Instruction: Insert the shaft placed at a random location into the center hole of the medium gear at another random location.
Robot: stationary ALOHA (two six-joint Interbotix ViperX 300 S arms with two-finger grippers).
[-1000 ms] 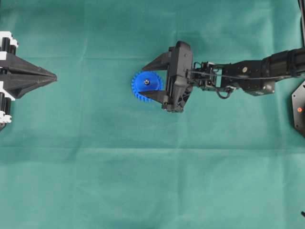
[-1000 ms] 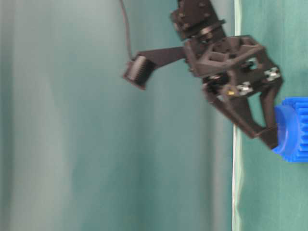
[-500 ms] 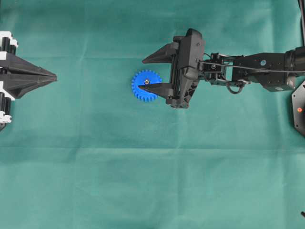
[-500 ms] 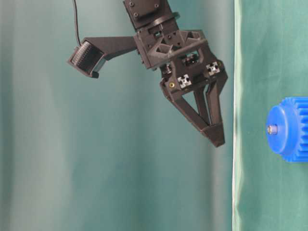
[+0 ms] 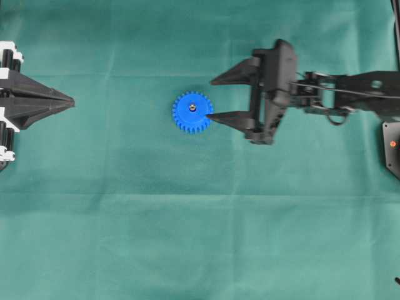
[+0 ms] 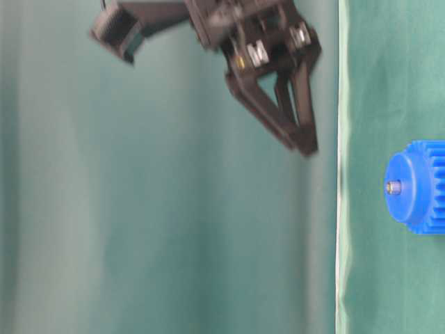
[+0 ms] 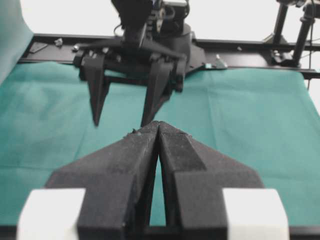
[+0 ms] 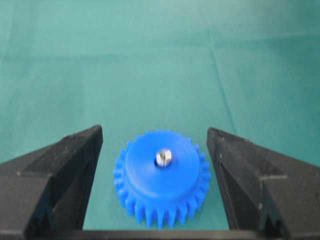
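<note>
The medium gear (image 5: 192, 115), bright blue and toothed, lies flat on the green cloth. The silvery shaft (image 5: 192, 107) stands upright in the center hole (image 8: 157, 161) of its raised hub, its tip poking out. My right gripper (image 5: 210, 99) hangs open just right of the gear and above it, holding nothing. In the right wrist view the gear (image 8: 160, 180) and shaft (image 8: 164, 157) sit below and between the spread fingers of the right gripper (image 8: 155, 131). My left gripper (image 5: 72, 100) rests shut and empty at the far left. The left wrist view shows the left gripper (image 7: 158, 124) facing the right gripper (image 7: 120, 122); the gear is hidden there.
Green cloth (image 5: 200, 237) covers the whole table. A black base with a red light (image 5: 392, 144) sits at the right edge. A black frame rail (image 7: 250, 47) runs along the far side behind the right arm. From table level the gear (image 6: 417, 186) lies beside the cloth's edge (image 6: 341, 243).
My right gripper, which straddled the gear's hub, has risen and drawn back to the right, still open. The shaft stays in the hub. The left arm has not moved.
</note>
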